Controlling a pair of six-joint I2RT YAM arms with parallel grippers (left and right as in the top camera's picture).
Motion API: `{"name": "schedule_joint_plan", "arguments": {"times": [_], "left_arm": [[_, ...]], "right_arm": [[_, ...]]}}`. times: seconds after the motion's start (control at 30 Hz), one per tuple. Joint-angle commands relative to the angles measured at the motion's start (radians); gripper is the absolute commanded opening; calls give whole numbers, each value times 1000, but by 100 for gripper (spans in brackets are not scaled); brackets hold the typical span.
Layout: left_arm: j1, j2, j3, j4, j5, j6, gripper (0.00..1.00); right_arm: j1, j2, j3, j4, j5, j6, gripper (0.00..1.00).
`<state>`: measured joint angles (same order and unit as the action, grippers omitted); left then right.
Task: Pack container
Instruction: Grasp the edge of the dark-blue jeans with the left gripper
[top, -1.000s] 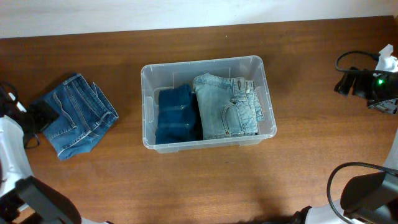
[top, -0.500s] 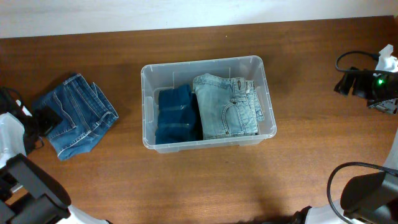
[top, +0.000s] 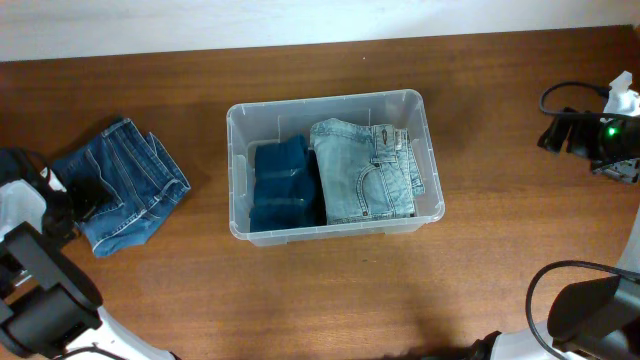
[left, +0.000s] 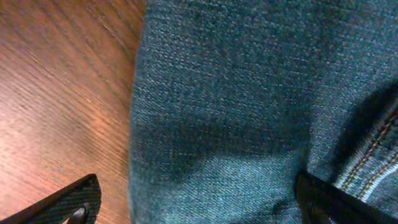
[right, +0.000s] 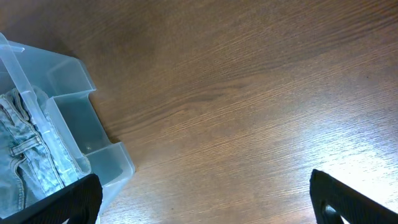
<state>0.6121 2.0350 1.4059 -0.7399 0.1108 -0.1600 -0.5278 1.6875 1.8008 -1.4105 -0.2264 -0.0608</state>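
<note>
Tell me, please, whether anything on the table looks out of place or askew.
Only the folded blue jeans lie askew on the table, left of the container; the two pairs inside sit neatly. Nothing looks spilled or damaged.

Table (top: 500, 250) under me was brown wood, fine grain, with a soft sheen where the light hit. The container (top: 330, 100) was clear, smooth plastic, kinda glossy. The jeans (left: 249, 93) I had up close were coarse matt denim with tan stitching.

A dark brown wooden table (top: 330, 300) with fine grain fills the scene; a pale wall (top: 200, 25) borders the table's far edge, soft glare (right: 351, 146) on its surface.
</note>
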Motion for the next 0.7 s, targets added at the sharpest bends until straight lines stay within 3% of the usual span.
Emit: {"name": "schedule_joint_plan", "arguments": {"times": [0.0, 0.27, 0.67], "left_arm": [[0, 89, -12, -5, -8, 21, 99], [0, 103, -13, -8, 115, 69, 97], [0, 103, -85, 31, 106, 113, 99]], "right_arm": [[-4, 0, 10, 0, 2, -6, 99], [-4, 0, 10, 0, 2, -6, 99], [-4, 0, 10, 0, 2, -6, 98]]}}
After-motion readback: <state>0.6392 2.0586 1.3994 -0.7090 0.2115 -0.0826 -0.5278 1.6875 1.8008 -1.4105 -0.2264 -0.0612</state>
